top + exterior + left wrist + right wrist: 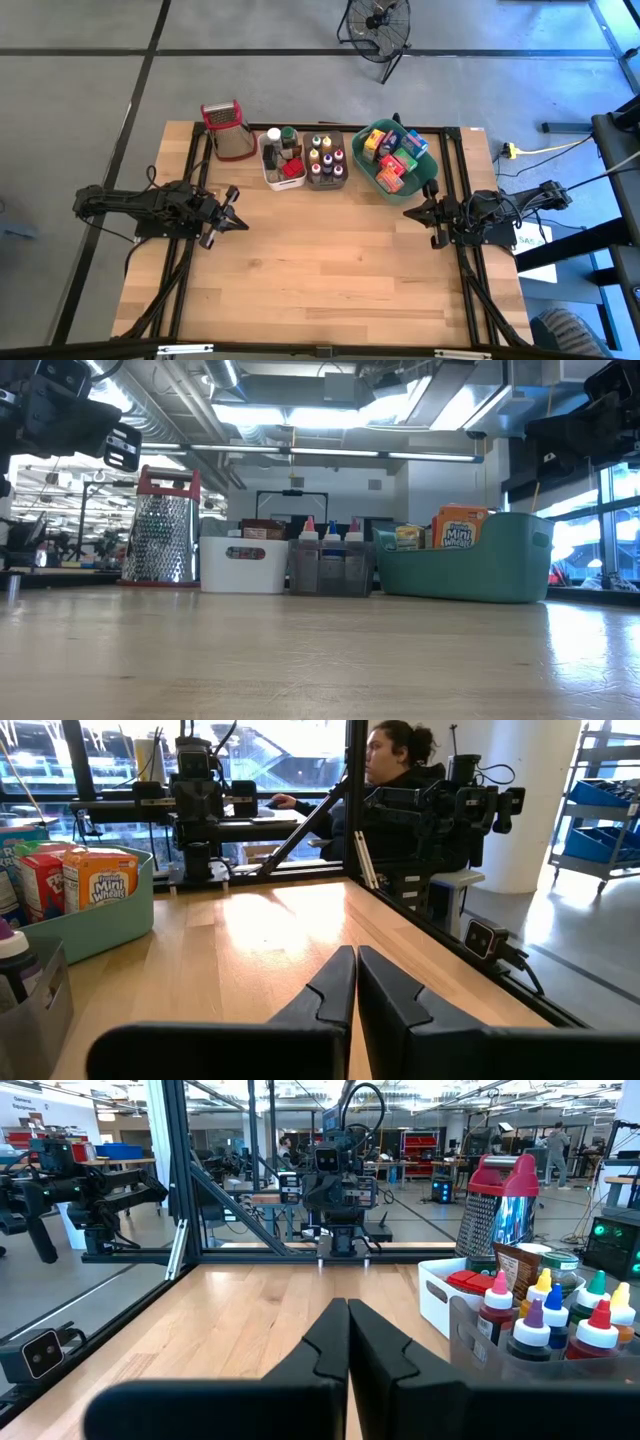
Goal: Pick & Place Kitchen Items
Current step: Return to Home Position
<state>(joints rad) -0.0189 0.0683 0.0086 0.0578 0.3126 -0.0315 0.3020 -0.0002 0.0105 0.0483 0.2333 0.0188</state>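
Note:
The kitchen items mostly sit in three bins at the table's far edge. A white bin [280,160] holds jars and a red-lidded thing. A grey bin [326,160] holds small bottles with coloured caps [545,1315]. A teal bin [400,160] holds little colourful boxes [98,878]. My left gripper [243,224] hovers shut over the left side of the table, pointing right. My right gripper [408,213] hovers shut near the right edge, just near of the teal bin, pointing left. Both are empty.
A steel box grater with a red handle [230,130] stands at the far left, beside the white bin. Bare wood [320,260] spans the middle and near part of the table. A person [395,780] sits beyond the table's right side, behind the right arm.

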